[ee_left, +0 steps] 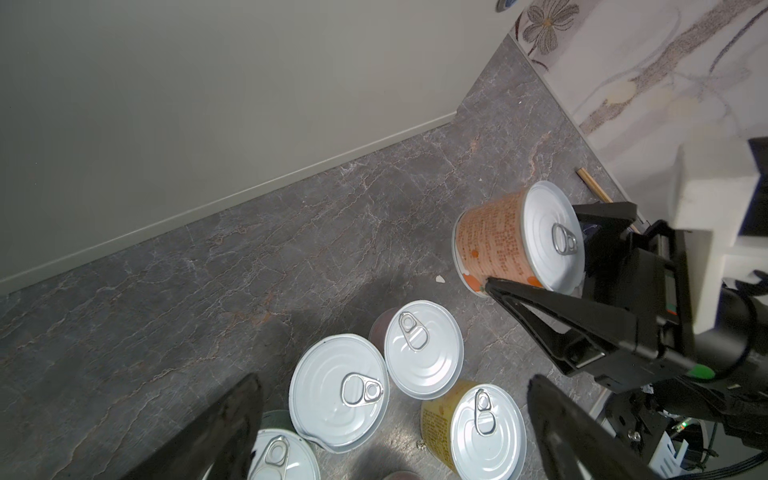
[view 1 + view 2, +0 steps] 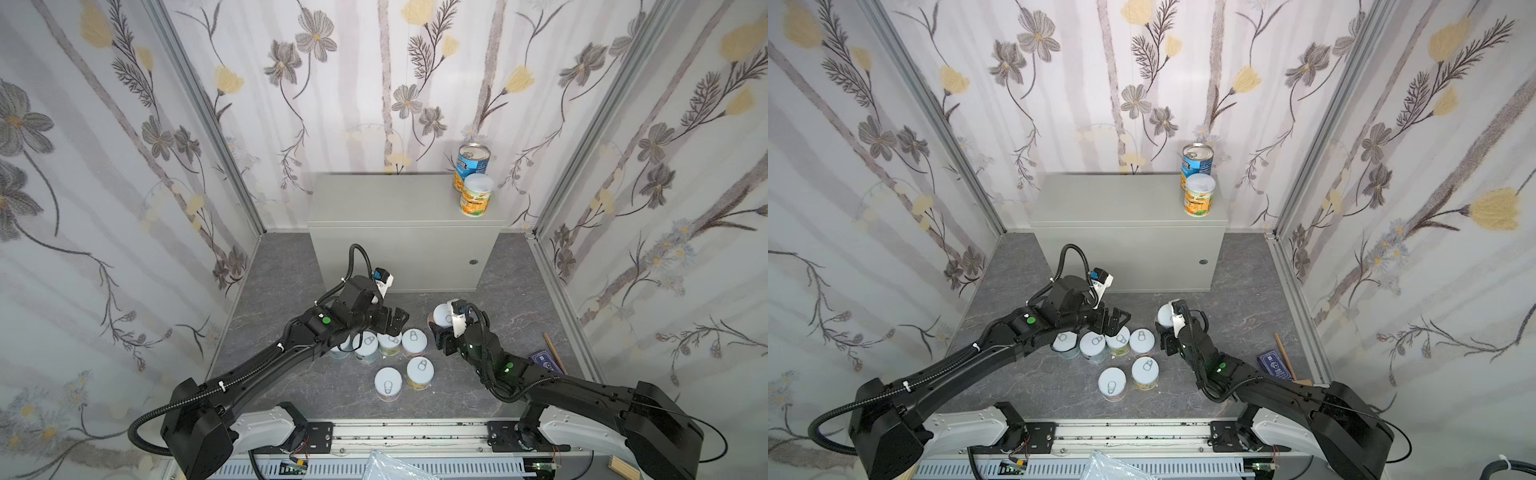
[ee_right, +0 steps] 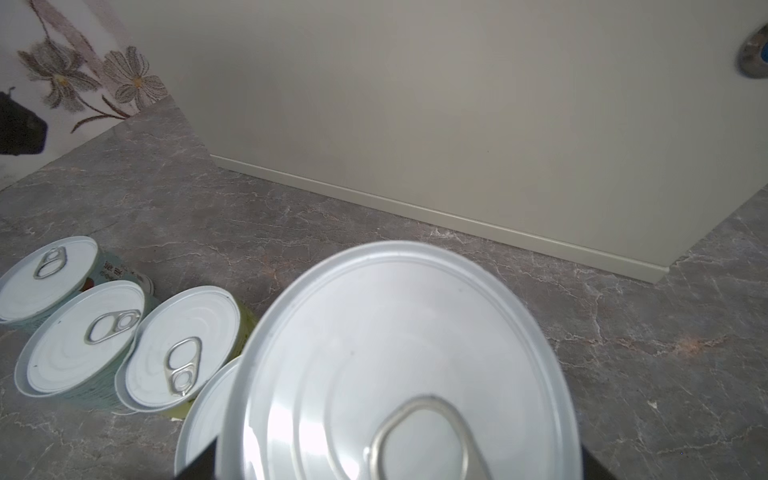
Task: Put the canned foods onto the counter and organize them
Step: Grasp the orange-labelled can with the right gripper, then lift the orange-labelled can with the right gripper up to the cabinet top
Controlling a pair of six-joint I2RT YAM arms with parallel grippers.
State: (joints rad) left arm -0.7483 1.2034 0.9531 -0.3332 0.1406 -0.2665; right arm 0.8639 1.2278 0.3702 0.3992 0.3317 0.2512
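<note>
Grey-painted sheet metal forms the box-shaped counter (image 2: 374, 199), and only two of the nine cans stand on its flat top, both near its two o'clock corner in both top views. They are a taller blue-labelled can with a bare metal top (image 2: 473, 160) and, just in front of it, an orange-yellow can with a cloudy plastic lid (image 2: 476, 195). Seven short ones are left down on the dark marbled floor (image 2: 291, 270), so the job looks under a third done. The right gripper (image 2: 441, 323) is clamped on an orange-labelled short can (image 1: 498, 237), its jaws on opposite sides of the printed paper wall. That can is tilted, and I cannot tell whether its base is clear of the floor. At about nine o'clock from it, a cluster of six short cans (image 2: 1144, 341) stands upright, several touching. They are squat cylinders with pale labels, and their smooth white lids have pressed concentric rings and steel pull-tabs. The left gripper (image 2: 394, 321) hovers over the twelve o'clock edge of that cluster, spread wide and holding nothing.
</note>
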